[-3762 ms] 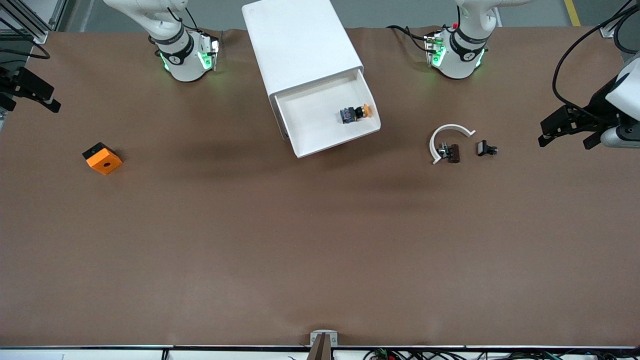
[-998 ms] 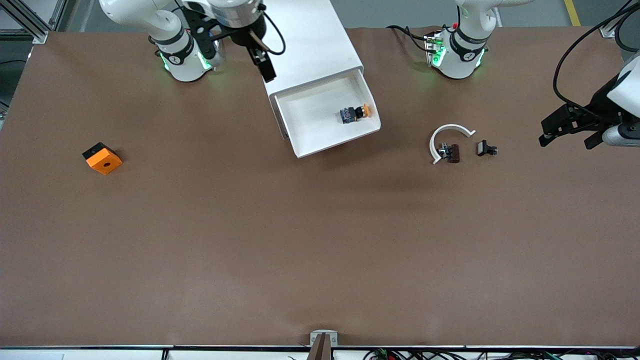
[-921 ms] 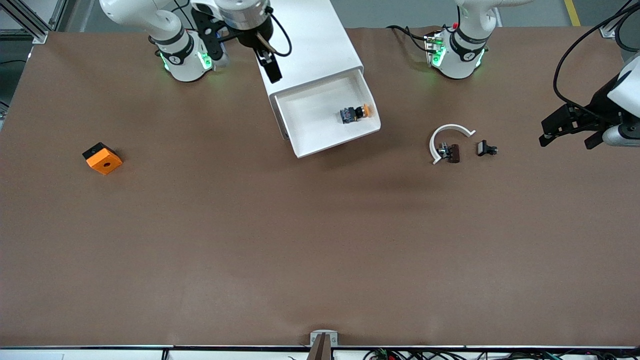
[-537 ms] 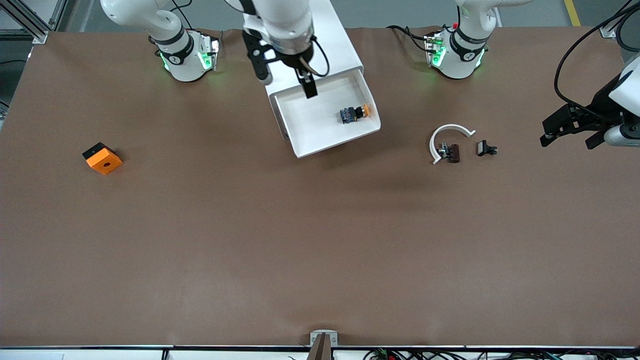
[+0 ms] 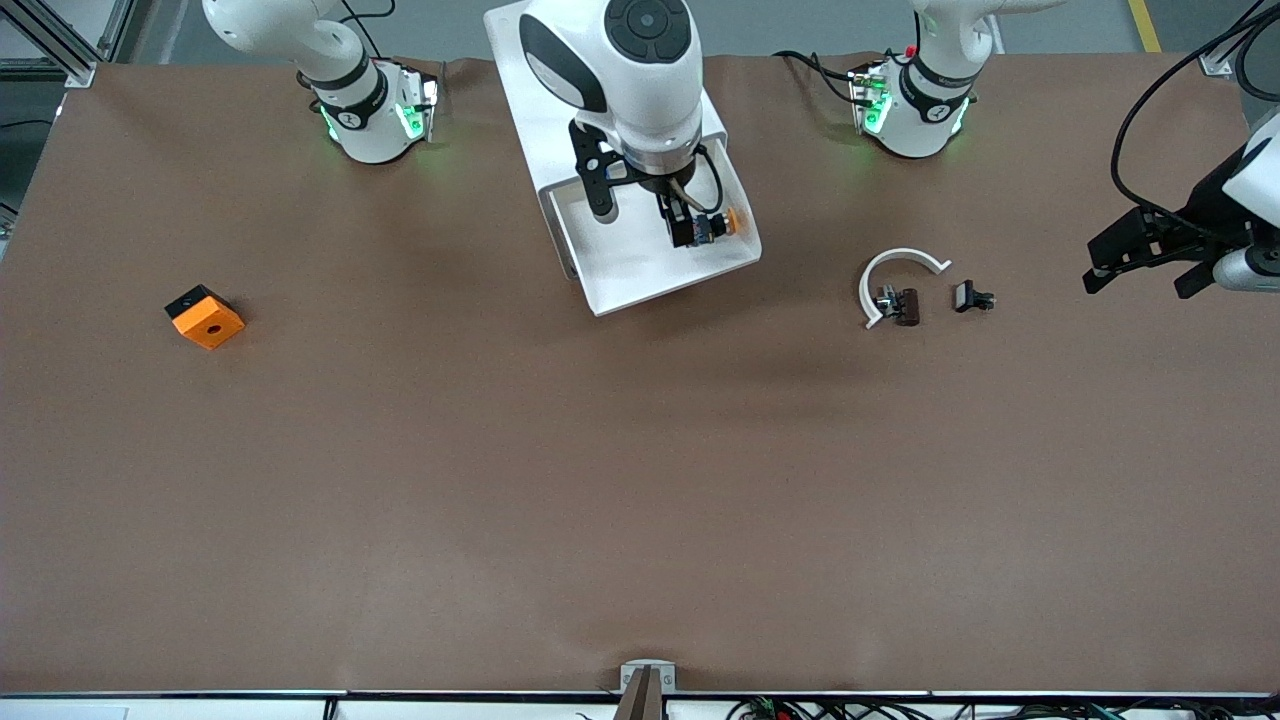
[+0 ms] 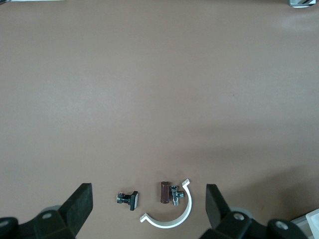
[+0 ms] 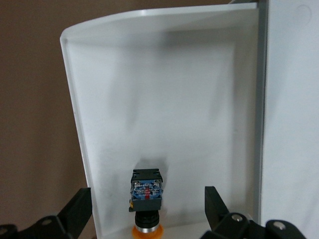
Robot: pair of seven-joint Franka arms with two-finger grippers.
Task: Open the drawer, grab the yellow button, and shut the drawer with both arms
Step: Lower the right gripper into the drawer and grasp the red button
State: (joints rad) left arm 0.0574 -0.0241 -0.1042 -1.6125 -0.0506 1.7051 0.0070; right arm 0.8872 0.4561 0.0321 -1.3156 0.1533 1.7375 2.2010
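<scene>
Brown matting covers the whole table [image 5: 500, 480], and no brand, label or writing on it can be read. At the robots' edge stands the white cabinet [image 5: 520, 60], much of its top hidden by the right arm [image 5: 625, 60], which reaches in from its base and bends down over it. The cabinet's uppermost drawer [image 5: 625, 275] is pulled out toward the front camera, its white floor bare but for the button [image 5: 722, 224], which lies on its side near the drawer's wall toward the left arm's end.

The right gripper [image 5: 640, 215] hangs over the open drawer with its fingers spread wide; one fingertip overlaps the button's blue-grey body in the front view, perhaps only by line of sight, since the right wrist view shows the button [image 7: 146, 201] lying free between the two fingers, its orange cap cut off at the frame's edge.

The left gripper [image 5: 1140, 262] waits at the left arm's end of the table, fingers spread and holding nothing. Near it lie a white curved band [image 5: 898, 272] with small black parts [image 5: 905, 305]. An orange cube [image 5: 205, 316] sits toward the right arm's end.
</scene>
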